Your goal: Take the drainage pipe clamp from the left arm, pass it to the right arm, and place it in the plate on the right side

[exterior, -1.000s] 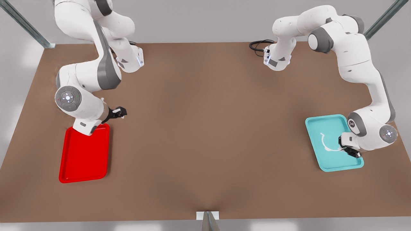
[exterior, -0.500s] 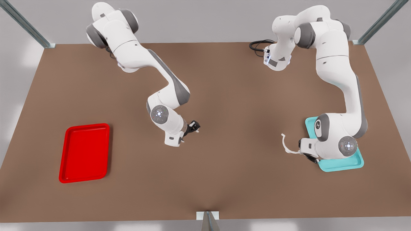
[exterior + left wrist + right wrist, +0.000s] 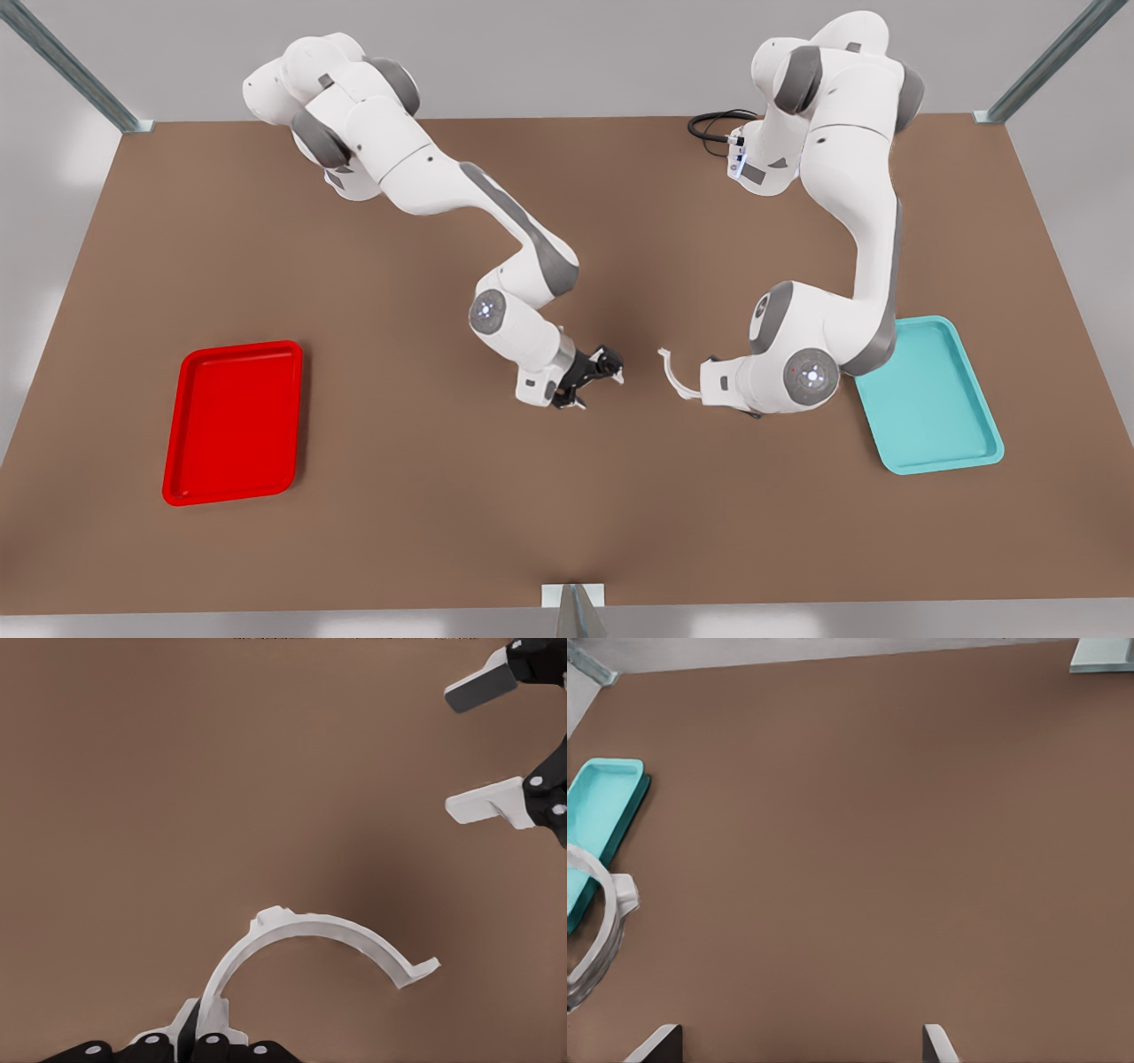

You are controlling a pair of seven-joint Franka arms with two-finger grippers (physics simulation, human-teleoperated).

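Handover approach. Left gripper (image 3: 199, 1041) pinching drainage pipe clamp (image 3: 675, 377); right gripper (image 3: 608, 365) spread wide, near, seemingly short of contact. Next: align, close.

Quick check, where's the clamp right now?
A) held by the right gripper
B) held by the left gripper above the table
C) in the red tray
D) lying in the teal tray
B: the left gripper is shut on one end of the clamp over the bare table, while the right gripper faces it, fingers open.
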